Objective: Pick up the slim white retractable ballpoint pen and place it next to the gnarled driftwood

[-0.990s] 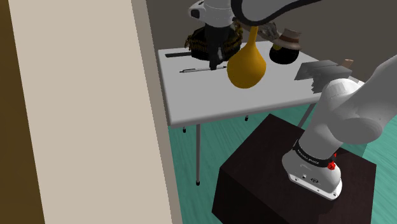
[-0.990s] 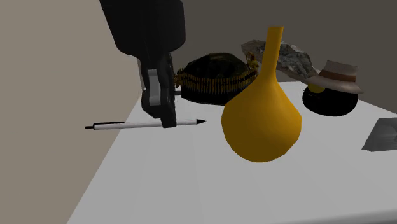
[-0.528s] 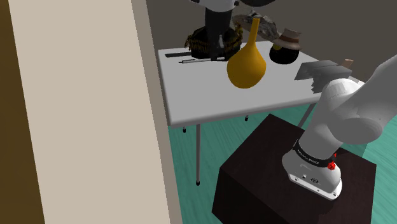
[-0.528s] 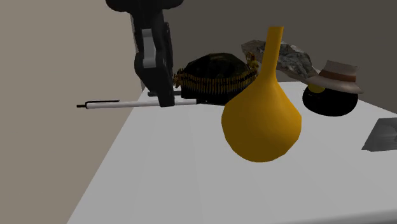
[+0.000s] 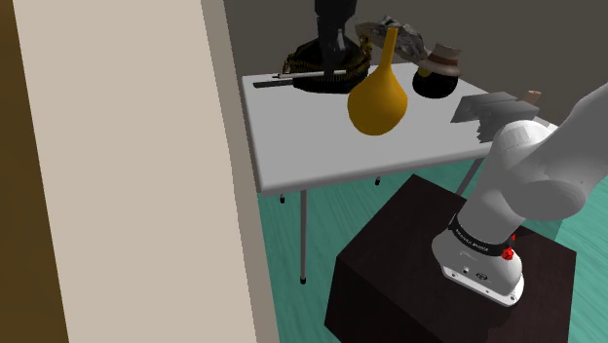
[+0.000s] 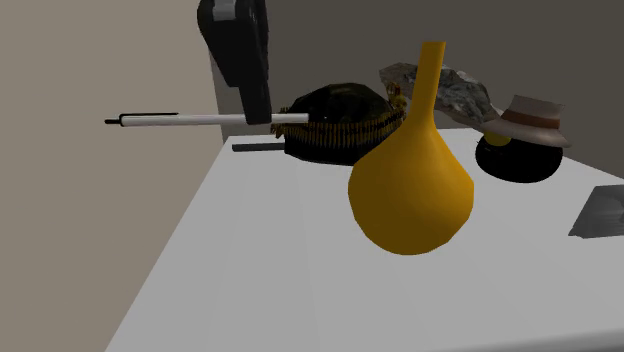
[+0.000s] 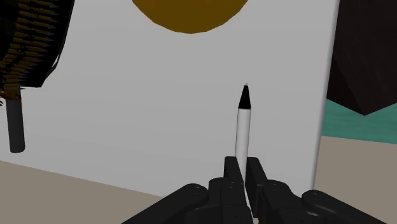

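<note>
Slim white pen with black tip [image 6: 200, 119] clamped level in black two-finger gripper [image 6: 258, 118], above table height.
Barrel juts toward 9 o'clock past white table [image 6: 280, 260] edge; grey gnarled driftwood [image 6: 455, 90] well apart at 3 o'clock, behind yellow long-necked vase [image 6: 410, 200].

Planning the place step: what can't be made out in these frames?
Second exterior view: driftwood, middle hidden behind the neck of the yellow vase.
Wrist view: white pen, rear end hidden inside the shut gripper.
Second exterior view: grey flat item, cut by the right edge; cannot identify it.
Shoulder view: table beside the driftwood, hidden behind the yellow vase and hat.
</note>
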Controlling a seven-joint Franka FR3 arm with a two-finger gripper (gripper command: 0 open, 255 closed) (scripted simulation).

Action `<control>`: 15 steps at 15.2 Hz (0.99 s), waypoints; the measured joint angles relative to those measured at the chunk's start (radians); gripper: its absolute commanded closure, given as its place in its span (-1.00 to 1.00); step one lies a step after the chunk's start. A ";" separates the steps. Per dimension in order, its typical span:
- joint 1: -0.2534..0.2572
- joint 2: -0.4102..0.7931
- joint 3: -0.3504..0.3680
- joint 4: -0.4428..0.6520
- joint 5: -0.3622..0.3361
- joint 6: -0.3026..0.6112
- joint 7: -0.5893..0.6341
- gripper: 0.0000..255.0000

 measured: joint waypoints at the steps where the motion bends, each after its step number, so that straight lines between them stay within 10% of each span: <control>1: 0.000 0.003 0.001 0.018 0.001 -0.015 -0.002 1.00; 15: -0.005 0.054 0.008 0.251 0.002 -0.194 -0.040 1.00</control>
